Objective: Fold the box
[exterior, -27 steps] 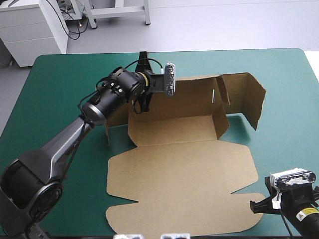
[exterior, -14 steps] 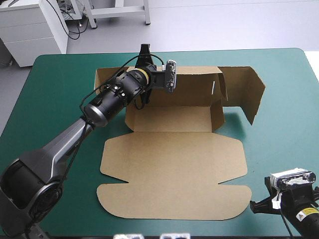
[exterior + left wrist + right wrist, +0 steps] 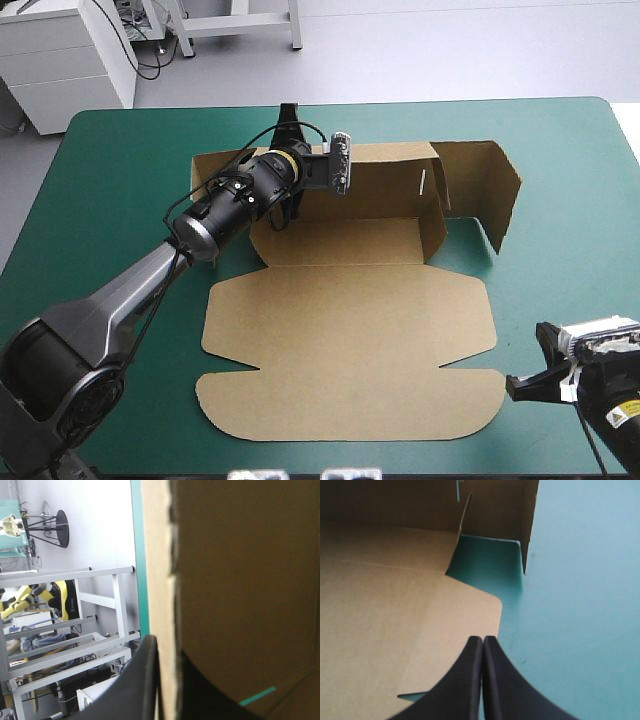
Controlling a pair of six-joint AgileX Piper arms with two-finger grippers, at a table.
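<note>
Box (image 3: 350,345) sits centre frame on the teal-green cover (image 3: 560,140), partly set up. The big lid panel lies flat in the lower middle, rounded corners toward the bottom edge. Above it is the base panel, with the back wall (image 3: 385,185) raised along its upper side. A right side wall stands next to it, and a further flap (image 3: 492,190) stands at an angle at upper right. There is a thin slit in the back wall near its right end.

Left gripper (image 3: 166,650) is in the upper-left middle, pinching the back wall's top edge: one black finger outside, the other inside, the board edge between them.

Right gripper (image 3: 482,642) is at lower right, off the box, fingers pressed together in one point. It hangs over bare cover just beside the lid's right corner, holding nothing.

A small yellow sticker (image 3: 628,408) is on the right arm, print too small to read. The brown board shows no readable print.
</note>
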